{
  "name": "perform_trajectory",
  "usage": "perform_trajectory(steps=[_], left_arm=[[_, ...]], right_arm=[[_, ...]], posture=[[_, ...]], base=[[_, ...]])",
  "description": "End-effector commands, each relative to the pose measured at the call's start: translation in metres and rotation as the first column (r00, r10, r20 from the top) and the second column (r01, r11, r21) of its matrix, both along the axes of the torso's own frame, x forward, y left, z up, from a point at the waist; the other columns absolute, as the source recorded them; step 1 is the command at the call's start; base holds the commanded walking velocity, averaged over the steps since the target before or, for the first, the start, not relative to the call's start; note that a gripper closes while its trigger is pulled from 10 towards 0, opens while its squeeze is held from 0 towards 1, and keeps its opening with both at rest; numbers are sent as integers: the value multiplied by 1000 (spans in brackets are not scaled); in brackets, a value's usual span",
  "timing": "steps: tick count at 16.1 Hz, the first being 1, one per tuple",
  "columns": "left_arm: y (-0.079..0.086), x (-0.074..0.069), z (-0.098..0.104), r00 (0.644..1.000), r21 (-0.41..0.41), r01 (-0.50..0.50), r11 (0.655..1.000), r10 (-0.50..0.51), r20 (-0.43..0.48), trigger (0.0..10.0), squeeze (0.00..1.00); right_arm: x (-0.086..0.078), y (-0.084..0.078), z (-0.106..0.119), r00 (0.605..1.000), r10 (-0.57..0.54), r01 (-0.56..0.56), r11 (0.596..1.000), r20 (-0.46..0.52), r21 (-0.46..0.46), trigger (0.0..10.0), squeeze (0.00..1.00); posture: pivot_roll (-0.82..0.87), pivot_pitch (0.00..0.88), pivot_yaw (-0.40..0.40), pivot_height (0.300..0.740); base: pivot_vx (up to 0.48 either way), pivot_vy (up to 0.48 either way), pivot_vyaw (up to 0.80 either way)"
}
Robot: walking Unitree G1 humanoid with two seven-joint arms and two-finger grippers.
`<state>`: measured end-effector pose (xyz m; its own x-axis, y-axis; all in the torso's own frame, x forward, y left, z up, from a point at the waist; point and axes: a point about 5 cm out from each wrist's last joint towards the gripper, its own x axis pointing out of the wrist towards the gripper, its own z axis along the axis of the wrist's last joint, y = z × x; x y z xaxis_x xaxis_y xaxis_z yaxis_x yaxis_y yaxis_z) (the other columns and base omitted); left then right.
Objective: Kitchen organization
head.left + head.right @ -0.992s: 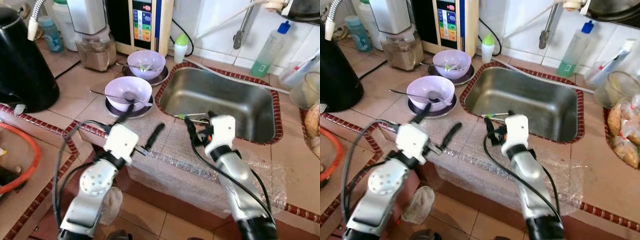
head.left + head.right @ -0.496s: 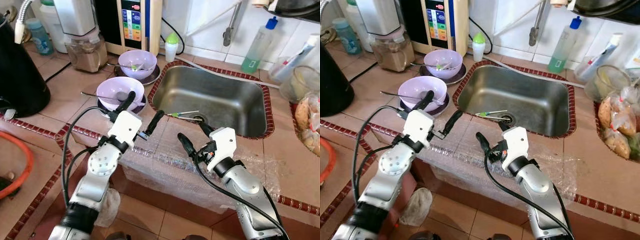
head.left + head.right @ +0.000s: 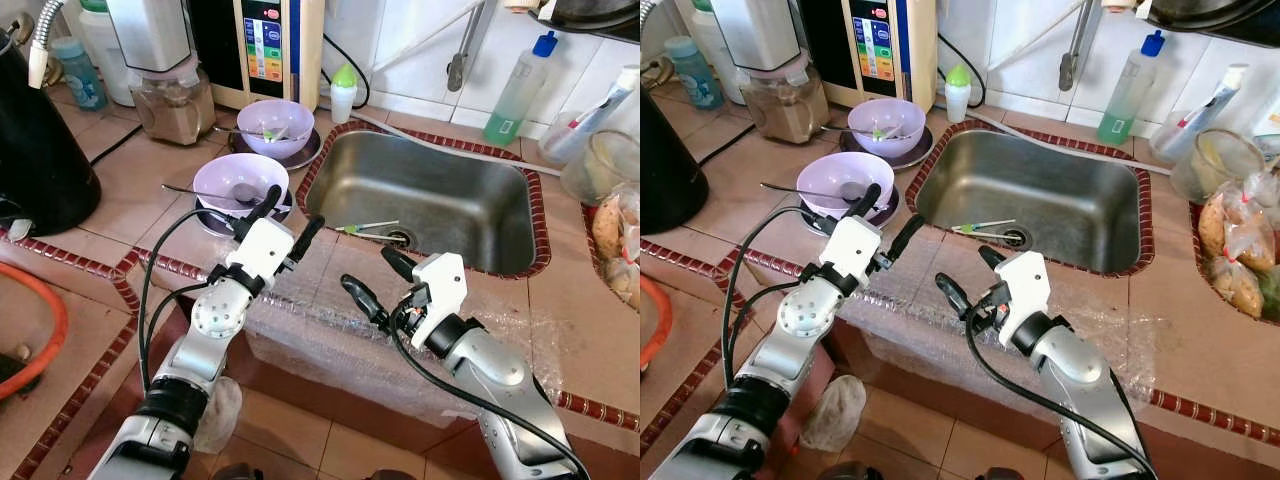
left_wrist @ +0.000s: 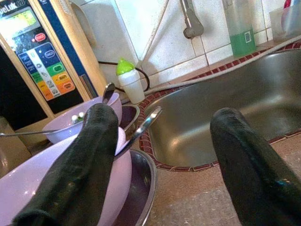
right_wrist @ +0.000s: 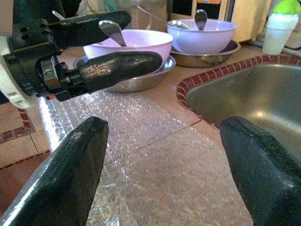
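The nearer lilac bowl (image 3: 243, 184) was seen resting on a steel plate (image 3: 214, 218) on the tiled counter (image 3: 150, 170), just left of the sink (image 3: 440, 200). A spoon (image 3: 215, 191) lay across it, its handle pointing away from the sink. A second lilac bowl (image 3: 274, 125) with its own spoon was set on another steel plate just behind the first, nearer the wall.

The left gripper (image 3: 291, 218) was held just beside the near bowl, on its sink side, with its two black fingers spread wide and nothing between them; one finger (image 4: 84, 155) stood close against the bowl's rim, though contact could not be judged. The right gripper (image 3: 378, 281) was poised over a sheet of bubble wrap (image 3: 330, 300) draped across the counter's front edge before the sink, its fingers likewise parted wide and empty.

Inside the sink, thin sticks (image 3: 368, 229) were lying near the drain. Behind the bowls, a small white bottle with a green cap (image 3: 343, 92), a water dispenser with coloured buttons (image 3: 266, 45) and a blender (image 3: 165, 70) were ranged against the wall. A black kettle (image 3: 40, 150) stood at the far left, and a bottle of green liquid (image 3: 516, 92) behind the sink on the right.
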<state>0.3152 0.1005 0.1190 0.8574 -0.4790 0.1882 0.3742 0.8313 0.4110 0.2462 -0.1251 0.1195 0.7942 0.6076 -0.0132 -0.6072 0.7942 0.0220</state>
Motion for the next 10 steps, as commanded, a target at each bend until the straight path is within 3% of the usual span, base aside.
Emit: perform_trajectory(steps=[1,4,7,10], left_arm=[[3,5,5,1000,11,-8,1000,7,23,0,0],[13,9,3,999,21,-31,999,31,17,0,0],[16,13,11,995,16,-57,998,55,79,0,0],[18,13,11,994,-2,-69,998,69,85,0,0]], right_arm=[[3,-2,5,1000,-12,12,1000,0,23,10000,0],[6,7,-1,998,4,1,996,-56,86,10000,0],[12,24,2,997,66,-61,991,-33,119,10000,0],[16,21,0,999,28,-22,990,-42,138,10000,0]], posture=[[-136,51,-6,740],[-85,90,-12,740],[-75,45,-8,740],[-59,27,-5,740]], base=[[0,0,0],[0,0,0],[0,0,0],[0,0,0]])
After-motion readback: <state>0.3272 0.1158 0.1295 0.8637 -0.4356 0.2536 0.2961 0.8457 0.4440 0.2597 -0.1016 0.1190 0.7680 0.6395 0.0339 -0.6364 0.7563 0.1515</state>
